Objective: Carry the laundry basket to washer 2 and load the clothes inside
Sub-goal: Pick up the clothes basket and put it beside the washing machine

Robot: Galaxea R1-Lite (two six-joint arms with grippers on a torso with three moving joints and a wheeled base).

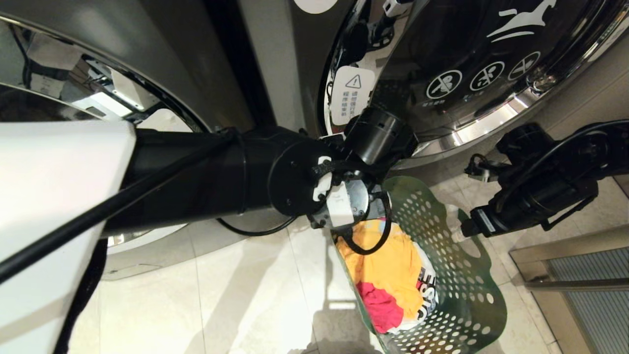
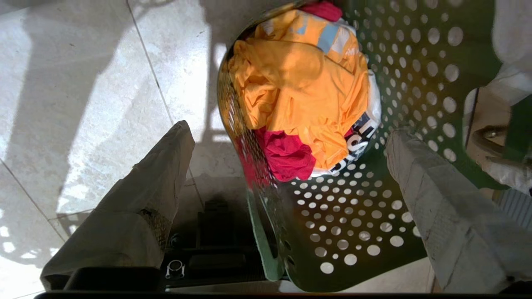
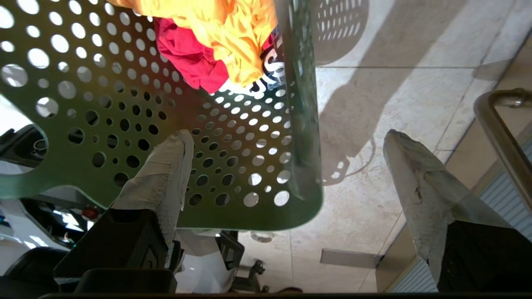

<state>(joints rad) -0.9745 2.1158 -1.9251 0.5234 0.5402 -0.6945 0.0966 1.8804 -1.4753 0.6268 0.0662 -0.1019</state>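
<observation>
straddling the laundry basket [image 1: 457, 275] rim, left gripper [image 2: 286, 137] and right gripper [image 3: 286, 145] gape (holding nothing).

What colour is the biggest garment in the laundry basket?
Yellow-orange: the biggest garment covers most of the pile in the laundry basket, clearest in the left wrist view.

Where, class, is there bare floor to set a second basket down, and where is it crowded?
Bare tile lies left of the laundry basket, below the left-hand washer door. It is crowded at the basket rim: left gripper and right gripper straddle opposite walls.
</observation>
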